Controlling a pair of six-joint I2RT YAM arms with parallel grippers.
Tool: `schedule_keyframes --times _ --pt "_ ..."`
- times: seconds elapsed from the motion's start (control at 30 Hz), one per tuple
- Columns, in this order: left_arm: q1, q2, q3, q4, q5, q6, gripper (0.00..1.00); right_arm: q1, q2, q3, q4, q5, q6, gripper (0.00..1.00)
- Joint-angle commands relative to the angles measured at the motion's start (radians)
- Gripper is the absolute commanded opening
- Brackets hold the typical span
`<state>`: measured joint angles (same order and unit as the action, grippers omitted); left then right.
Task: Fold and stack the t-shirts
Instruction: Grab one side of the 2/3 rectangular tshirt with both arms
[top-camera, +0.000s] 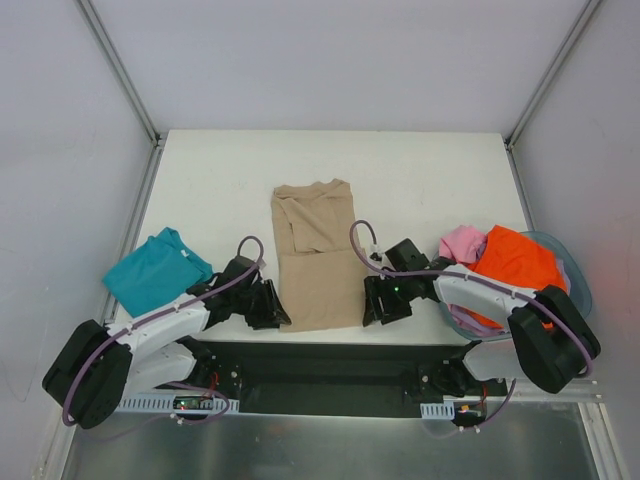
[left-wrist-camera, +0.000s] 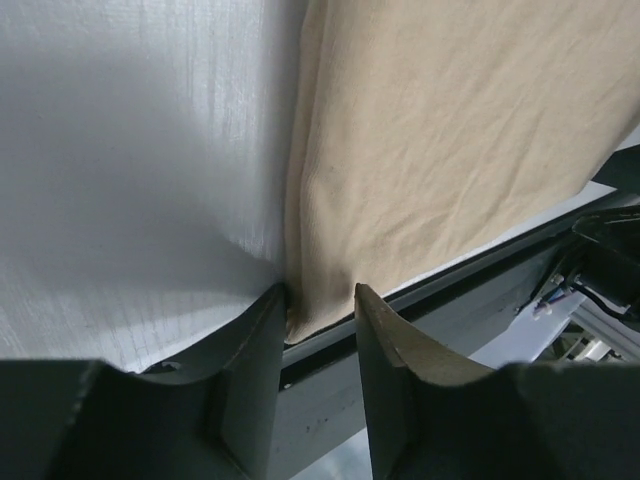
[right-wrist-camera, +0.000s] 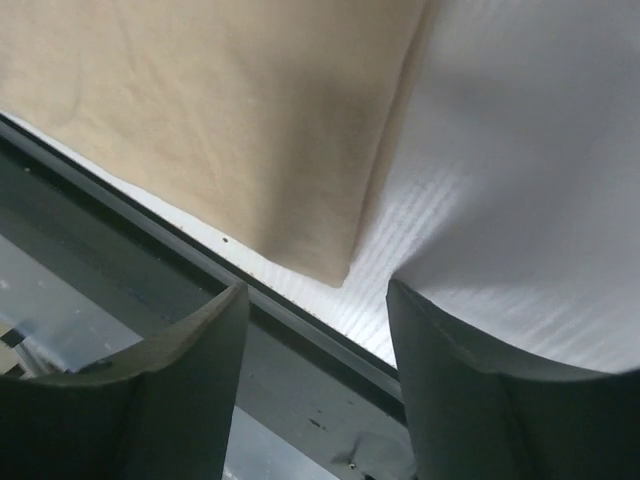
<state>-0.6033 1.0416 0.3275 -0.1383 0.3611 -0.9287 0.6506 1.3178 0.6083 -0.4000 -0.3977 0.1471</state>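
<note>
My left gripper (left-wrist-camera: 318, 298) sat at the near left corner of the tan t-shirt (top-camera: 315, 262), jaws apart, with that corner lying between the fingertips but not yet pinched. My right gripper (right-wrist-camera: 318, 292) stood wide open at the near right corner, the cloth just ahead of the gap. The tan t-shirt lay folded lengthwise on the table (top-camera: 220, 180), reaching its near edge, with the teal t-shirt (top-camera: 155, 272) at the left and the orange t-shirt (top-camera: 515, 260) and pink t-shirt (top-camera: 462, 243) heaped in the basket (top-camera: 580, 288) at the right.

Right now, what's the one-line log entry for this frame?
tan t-shirt: folded lengthwise, centre | left gripper: open, straddling near-left corner | right gripper: open, short of near-right corner | teal t-shirt: left side
</note>
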Motion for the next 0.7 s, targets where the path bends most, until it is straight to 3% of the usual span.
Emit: schedule_keyframes --times 0.0,0.13,0.23,0.37,0.47,0.67 --pt "-0.01 0.044 -0.015 0.012 -0.01 0.022 0.33 0.004 0.06 0.013 0.055 -0.021 -0.017 0.57" --pt "-0.01 0.089 0.01 0.011 -0.007 0.037 0.19 0.003 0.083 0.018 0.064 0.002 -0.017 0.46" --pt "-0.01 0.12 0.03 0.011 0.012 0.051 0.0 0.003 0.087 0.016 0.072 0.007 -0.018 0.37" --pt "-0.01 0.127 0.035 0.011 0.029 0.059 0.0 0.004 0.101 0.016 0.084 -0.009 -0.018 0.26" --pt "-0.01 0.113 0.033 0.011 0.045 0.05 0.0 0.004 0.097 0.007 0.093 -0.021 -0.014 0.01" --pt "-0.016 0.006 0.005 0.0 0.131 0.013 0.0 0.003 -0.047 -0.045 0.029 -0.111 0.003 0.01"
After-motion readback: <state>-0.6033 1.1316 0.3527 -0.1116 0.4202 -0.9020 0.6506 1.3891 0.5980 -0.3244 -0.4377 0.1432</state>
